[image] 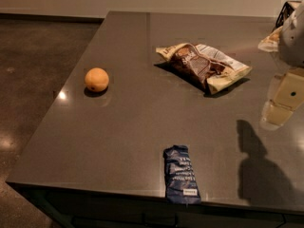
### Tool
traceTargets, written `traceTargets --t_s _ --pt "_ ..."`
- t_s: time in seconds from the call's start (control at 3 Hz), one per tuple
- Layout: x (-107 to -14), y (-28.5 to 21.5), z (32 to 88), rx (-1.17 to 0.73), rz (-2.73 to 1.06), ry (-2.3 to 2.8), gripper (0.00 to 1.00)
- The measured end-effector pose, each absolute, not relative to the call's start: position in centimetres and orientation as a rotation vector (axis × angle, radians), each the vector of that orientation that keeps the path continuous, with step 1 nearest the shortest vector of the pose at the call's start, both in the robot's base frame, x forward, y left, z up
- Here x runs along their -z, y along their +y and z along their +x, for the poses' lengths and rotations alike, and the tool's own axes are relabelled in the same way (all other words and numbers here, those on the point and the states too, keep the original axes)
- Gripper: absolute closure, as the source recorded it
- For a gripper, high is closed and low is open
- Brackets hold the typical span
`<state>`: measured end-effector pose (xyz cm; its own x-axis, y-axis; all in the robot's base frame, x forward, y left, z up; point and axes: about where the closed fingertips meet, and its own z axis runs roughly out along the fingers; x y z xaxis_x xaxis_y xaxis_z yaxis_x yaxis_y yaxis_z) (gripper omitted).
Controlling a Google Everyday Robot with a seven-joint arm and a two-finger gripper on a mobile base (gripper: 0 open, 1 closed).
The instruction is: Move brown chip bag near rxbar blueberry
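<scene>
Overall layout: a dark counter carried three items, well apart from one another.
Bag: the chip bag lay crumpled on the far right part of the counter, dark face up, cream edges splayed.
Bar: the rxbar lay at the near edge, well apart from the bag.
Orange: an orange sat far to the left, off the likely path.
Gripper: the gripper hung above the counter's right side, near the bag and not touching it; its jaws were fully open.
Handling: the bag was probably light, soft and slick, with brittle contents; it would crumple rather than resist.
Hold: a light pinch on a raised fold or the cream end nearest the gripper seemed best.
</scene>
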<state>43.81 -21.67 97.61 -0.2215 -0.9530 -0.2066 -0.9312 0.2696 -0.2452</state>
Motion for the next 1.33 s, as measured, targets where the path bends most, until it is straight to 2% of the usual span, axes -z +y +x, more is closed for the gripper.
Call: traceTargets --t_s 0.33,0.67,1.33 --pt "-97.6 -21.7 43.8 0.098 -1.725 2.232 0.00" --pt "-96.6 -21.1 46.1 0.075 -1.654 2.252 0.00" --pt "-93.2 -21.6 54.8 0.070 -1.363 2.376 0.00"
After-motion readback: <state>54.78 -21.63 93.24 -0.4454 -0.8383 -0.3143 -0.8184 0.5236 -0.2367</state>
